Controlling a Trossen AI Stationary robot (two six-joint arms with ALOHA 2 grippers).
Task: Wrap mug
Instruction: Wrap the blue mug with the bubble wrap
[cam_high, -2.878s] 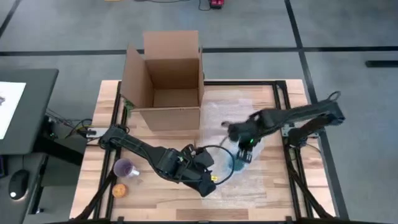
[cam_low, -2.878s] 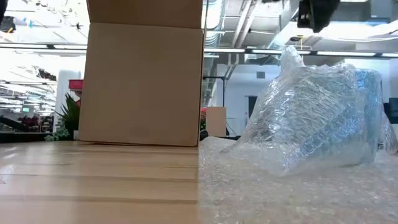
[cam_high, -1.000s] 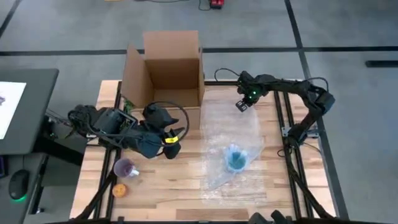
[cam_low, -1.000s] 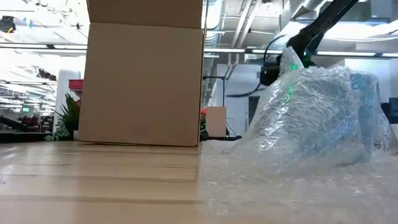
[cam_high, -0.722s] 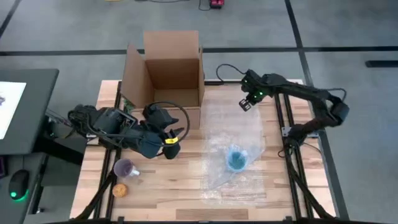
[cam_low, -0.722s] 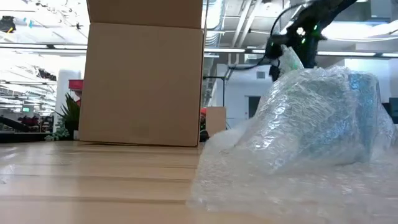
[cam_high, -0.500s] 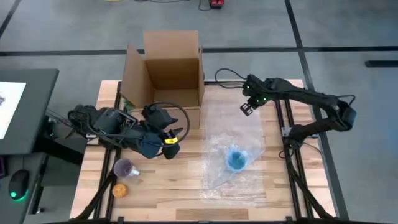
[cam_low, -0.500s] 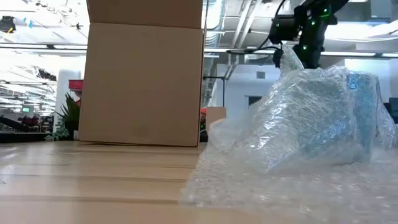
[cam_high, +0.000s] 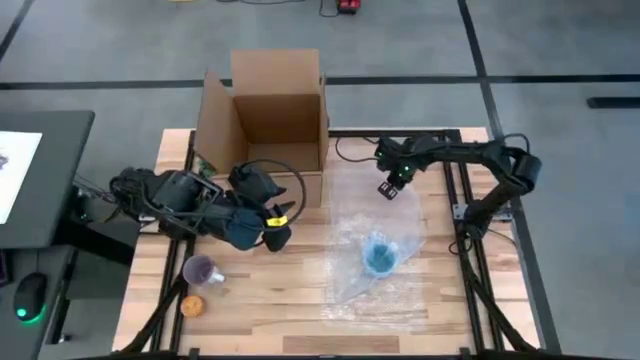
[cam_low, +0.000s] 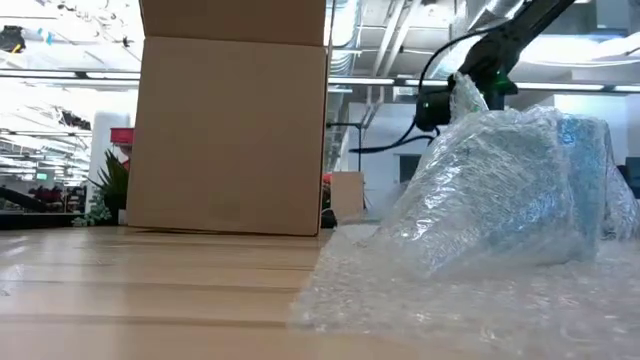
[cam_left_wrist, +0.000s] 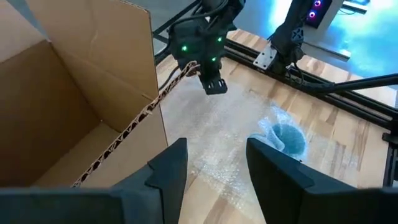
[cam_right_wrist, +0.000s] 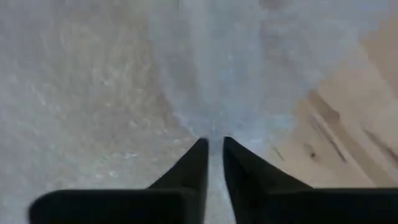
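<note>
Wooden table (cam_high: 250, 300), one, with a black frame, standing on a grey floor; I list what lies on it.

1. Box (cam_high: 270, 120), one, cardboard, open at the top, upper centre-left of the high view; on the low view it fills the left half.
2. Bubble wrap (cam_high: 375, 215), one sheet, spread right of centre from beside the box down toward the bottom edge of the table.
3. Mug (cam_high: 380, 254), one, blue, standing on the wrap at lower centre-right of the high view. On the low view the wrap is heaped over it at right (cam_low: 520, 180), blue showing through.
4. Cup (cam_high: 203, 270), one, purple, lower left of the high view.
5. Orange thing (cam_high: 193, 306), one, small and round, just below the cup; I cannot tell what it is.
6. Left gripper (cam_high: 272, 232), left of centre on the high view, below the box and well apart from the mug. In its wrist view I see its two fingers (cam_left_wrist: 165, 171) spread, nothing between them.
7. Right gripper (cam_high: 391, 187), above the mug at the upper part of the wrap. In its wrist view the fingers (cam_right_wrist: 198, 163) are pressed nearly together, nothing between them.
8. Desk (cam_high: 35, 175), one, dark, at the far left edge, with a mouse (cam_high: 30, 293) below it.
</note>
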